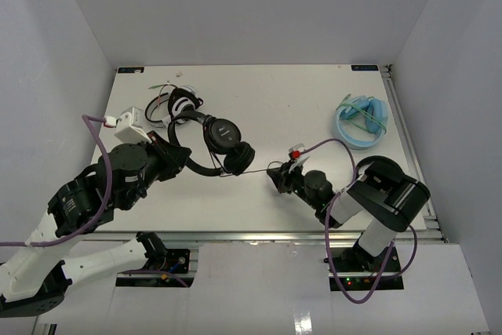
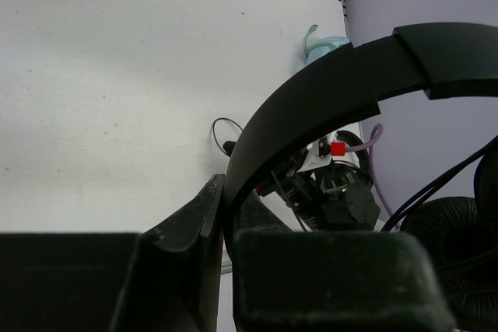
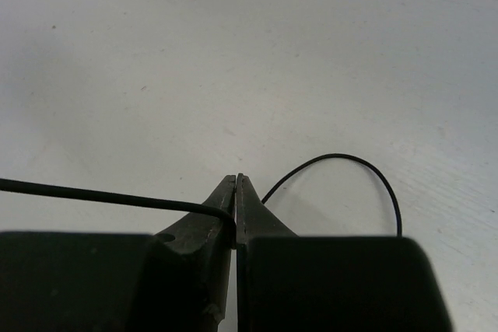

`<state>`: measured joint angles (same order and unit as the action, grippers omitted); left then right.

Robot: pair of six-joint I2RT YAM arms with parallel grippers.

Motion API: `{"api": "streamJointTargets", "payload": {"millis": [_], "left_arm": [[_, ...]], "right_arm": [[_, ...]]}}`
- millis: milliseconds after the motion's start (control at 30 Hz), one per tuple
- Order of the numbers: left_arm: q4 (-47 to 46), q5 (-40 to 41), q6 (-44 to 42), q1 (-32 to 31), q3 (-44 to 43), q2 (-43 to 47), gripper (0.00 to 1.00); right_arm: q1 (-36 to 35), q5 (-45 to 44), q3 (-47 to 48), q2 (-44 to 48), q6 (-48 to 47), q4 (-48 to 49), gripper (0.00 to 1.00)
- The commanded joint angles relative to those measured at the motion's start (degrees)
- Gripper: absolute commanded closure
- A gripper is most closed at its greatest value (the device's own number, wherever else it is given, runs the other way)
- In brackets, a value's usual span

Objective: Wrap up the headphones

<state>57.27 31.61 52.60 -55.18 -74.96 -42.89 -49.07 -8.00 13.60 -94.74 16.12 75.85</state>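
Left gripper (image 1: 179,155): you hold the headphones (image 1: 226,137) by the band, left of middle.
Right gripper (image 3: 236,184): you pinch the cable (image 3: 101,195), bottom middle.

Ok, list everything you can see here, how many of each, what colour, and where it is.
black headphones: one, black, left of the table's centre, headband pinched in the left hand
cable: one, thin black, runs from the black headphones to the right hand
white-and-black headphones: one, with green wire, far left of the table
blue headphones: one, light blue, far right of the table
table: one, white
left hand: one, black, shut on the headband
right hand: one, black, shut on the cable
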Motion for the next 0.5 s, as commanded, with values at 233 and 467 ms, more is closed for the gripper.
{"api": "streamJointTargets", "payload": {"millis": [233, 467], "left_arm": [[5.1, -0.5, -3.7, 0.1, -4.3, -1.3, 1.0], [7.9, -4.2, -9.4, 0.1, -5.5, -2.3, 1.0]], "right_arm": [[10.2, 6.4, -1.0, 1.6, 6.5, 14.6, 0.92], [14.8, 9.1, 0.5, 7.0, 7.5, 7.6, 0.92]]}}
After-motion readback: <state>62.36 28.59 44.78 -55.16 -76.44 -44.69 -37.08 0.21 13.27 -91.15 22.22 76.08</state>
